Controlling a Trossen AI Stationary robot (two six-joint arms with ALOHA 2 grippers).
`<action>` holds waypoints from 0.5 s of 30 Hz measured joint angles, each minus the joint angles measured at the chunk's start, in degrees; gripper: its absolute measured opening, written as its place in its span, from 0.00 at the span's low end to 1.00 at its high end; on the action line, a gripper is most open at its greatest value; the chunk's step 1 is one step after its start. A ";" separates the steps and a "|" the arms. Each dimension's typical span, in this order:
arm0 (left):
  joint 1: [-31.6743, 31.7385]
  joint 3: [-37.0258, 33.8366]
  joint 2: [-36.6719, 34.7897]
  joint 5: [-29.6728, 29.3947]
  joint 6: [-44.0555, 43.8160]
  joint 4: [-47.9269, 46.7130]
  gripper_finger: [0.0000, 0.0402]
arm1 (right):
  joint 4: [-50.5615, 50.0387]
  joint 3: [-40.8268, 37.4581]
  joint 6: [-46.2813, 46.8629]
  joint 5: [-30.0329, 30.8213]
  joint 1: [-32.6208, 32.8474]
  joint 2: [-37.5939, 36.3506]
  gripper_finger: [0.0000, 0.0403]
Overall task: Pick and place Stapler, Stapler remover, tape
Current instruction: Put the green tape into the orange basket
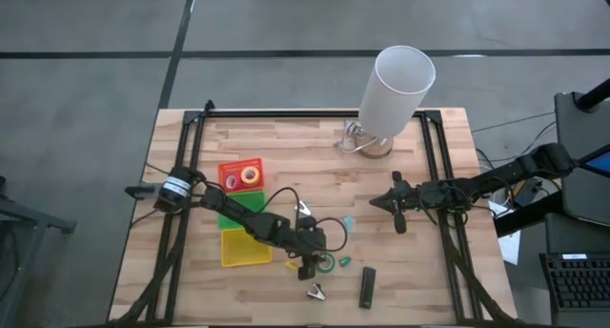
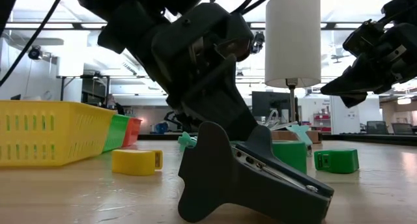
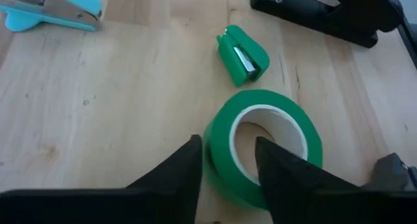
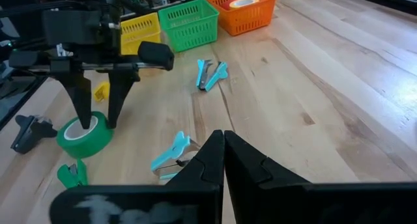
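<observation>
Green tape roll (image 3: 264,146): a wide glossy green ring with a pale inner core, lying flat on the wooden table (image 1: 286,142), hole facing up. Sits near the front edge, right of the yellow tray (image 1: 245,248) and just left of a small green piece (image 3: 242,51). Shows no loose end.

Left gripper (image 3: 229,142): reaches in low over the roll, fingers (image 3: 172,178) spread and straddling the ring's wall, one down inside the hole, the other outside against the rim. Leaves a sliver of pale core showing beside the inner finger, so not clamped tight. Roll resting on the wood, not lifted.

Stapler (image 1: 367,287): black, oblong, bar-shaped, lying on the table close to the front edge, just right of the roll and apart from it. Untouched by either gripper.

Teal staple remover (image 3: 49,12): on the bare wood a little behind the roll, claw metal showing between teal grips. A second teal one (image 4: 210,74) farther toward the trays.

Red tray (image 1: 241,174): holds a yellow-and-pale roll (image 1: 250,175); stands behind the green tray (image 1: 243,210), which stands behind the yellow one.

Right gripper (image 4: 223,146): fingers pressed together, holding nothing, hanging above the table's right half, well apart from the roll.

White lamp (image 1: 400,85) at the table's back edge.
</observation>
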 joint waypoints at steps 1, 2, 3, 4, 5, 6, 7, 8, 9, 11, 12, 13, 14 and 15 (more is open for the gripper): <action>-0.02 0.00 -0.01 0.08 0.28 -0.01 0.32 | 0.00 0.00 0.00 0.00 0.00 0.00 0.02; -0.02 0.00 -0.02 0.13 0.55 -0.05 0.29 | 0.00 0.00 0.00 0.00 0.01 0.00 0.02; -0.02 0.00 -0.03 0.11 0.67 -0.13 0.26 | -0.01 0.00 0.00 0.00 0.01 0.00 0.02; -0.02 0.00 -0.03 0.13 0.73 -0.18 0.23 | 0.00 0.00 0.00 0.00 0.00 0.00 0.02; -0.02 0.00 -0.03 0.13 0.77 -0.18 0.19 | -0.02 0.00 0.00 0.00 0.00 0.00 0.02; -0.04 -0.01 -0.06 0.13 1.15 -0.15 0.16 | -0.02 0.00 0.00 0.00 0.02 0.00 0.02; -0.04 -0.01 -0.08 0.15 1.58 -0.04 0.14 | -0.02 0.00 0.00 0.00 0.00 0.00 0.02; -0.02 -0.01 -0.08 0.18 2.03 0.18 0.12 | -0.02 0.00 0.00 0.00 0.01 0.00 0.02; -0.03 -0.02 -0.08 0.26 2.55 0.28 0.10 | -0.02 0.00 0.00 0.00 0.00 0.00 0.02; -0.04 -0.02 -0.08 0.31 3.63 0.35 0.09 | -0.02 0.00 0.00 0.00 0.01 0.00 0.02; -0.04 -0.02 -0.08 0.33 4.22 0.39 0.09 | -0.02 0.00 0.00 0.00 0.00 0.00 0.02; -0.04 -0.02 -0.08 0.33 4.49 0.39 0.09 | -0.02 0.00 0.00 0.00 0.02 0.00 0.02; -0.04 -0.02 -0.11 0.33 4.73 0.39 0.09 | -0.02 0.00 0.00 0.00 0.00 0.00 0.02; -0.04 -0.04 -0.20 0.33 4.99 0.27 0.10 | -0.02 0.00 0.00 0.00 0.02 0.00 0.02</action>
